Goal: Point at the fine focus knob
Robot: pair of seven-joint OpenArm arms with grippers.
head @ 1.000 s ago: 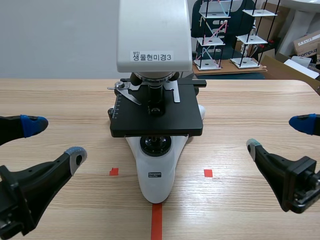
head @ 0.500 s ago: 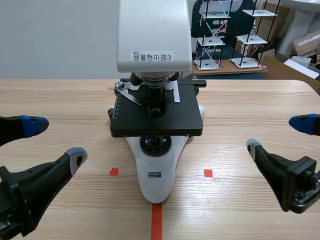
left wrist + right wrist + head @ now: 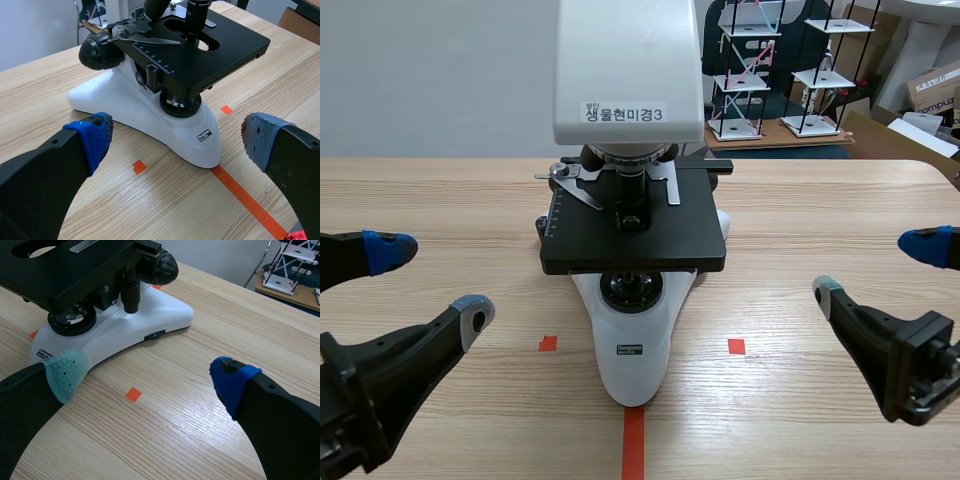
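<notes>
You have both claws spread wide, nothing held. Left gripper [image 3: 177, 134]: focus knob [image 3: 100, 52] lies ahead, past its bright-blue-padded finger, on flank of microscope [image 3: 150, 115]. Right gripper [image 3: 150, 375]: twin knob [image 3: 162, 267] ahead, well apart. Knob axis runs crosswise through microscope body, so come in from side, end-on. Neither arm clearly nearer. Fine knob likely small outer cap.

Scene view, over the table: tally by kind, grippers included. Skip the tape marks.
Microscope: 1
Grippers: 2, the left gripper and the right gripper, both open and apart from the microscope
Total: 3
</notes>
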